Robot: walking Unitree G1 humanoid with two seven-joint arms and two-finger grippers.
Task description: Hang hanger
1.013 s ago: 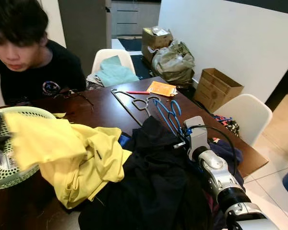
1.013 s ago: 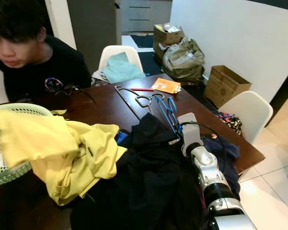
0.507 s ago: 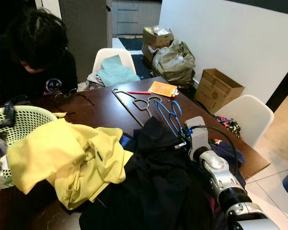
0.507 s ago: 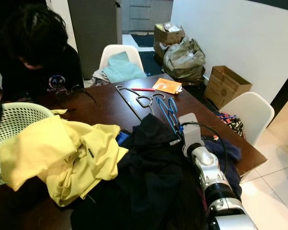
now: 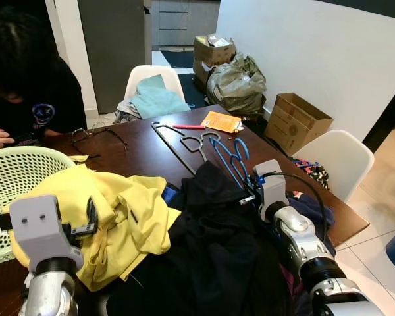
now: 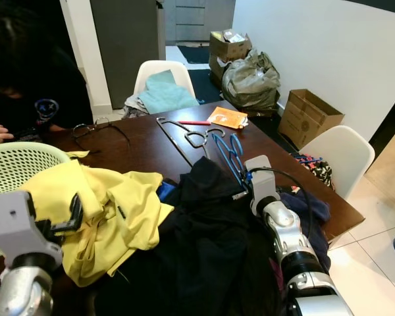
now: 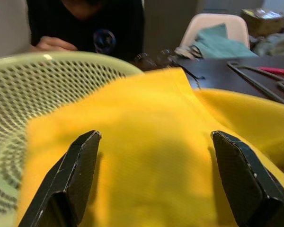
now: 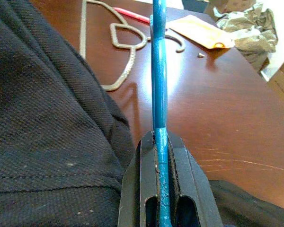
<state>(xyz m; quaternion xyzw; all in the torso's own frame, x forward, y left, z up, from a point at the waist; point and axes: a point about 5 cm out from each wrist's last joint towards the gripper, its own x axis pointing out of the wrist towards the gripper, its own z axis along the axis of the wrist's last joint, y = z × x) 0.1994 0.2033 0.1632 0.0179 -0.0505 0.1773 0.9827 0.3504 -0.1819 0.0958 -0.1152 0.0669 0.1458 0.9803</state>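
Note:
A blue hanger (image 5: 230,155) lies on the dark wooden table (image 5: 138,155), its near end caught in my right gripper (image 8: 159,139), which is shut on it beside a black garment (image 5: 210,253). The blue bar (image 8: 159,71) runs straight out from between the shut fingers. A grey metal hanger (image 5: 182,140) lies just beyond it. My left gripper (image 7: 156,137) stands open over a yellow garment (image 5: 128,210), its fingers (image 7: 73,175) wide apart. Its arm (image 5: 39,230) shows at the near left.
A green laundry basket (image 5: 13,174) sits at the table's left, under the yellow garment's edge. A person in black (image 5: 33,92) leans over the far left corner. An orange packet (image 5: 222,122) and red pen (image 5: 189,126) lie farther back. White chairs (image 5: 336,155) and cardboard boxes (image 5: 296,118) stand around.
Part of the yellow garment has sunk from mid-air onto the table and basket edge. My left arm has come in at the near left, gripper open. The person has leaned away to the left.

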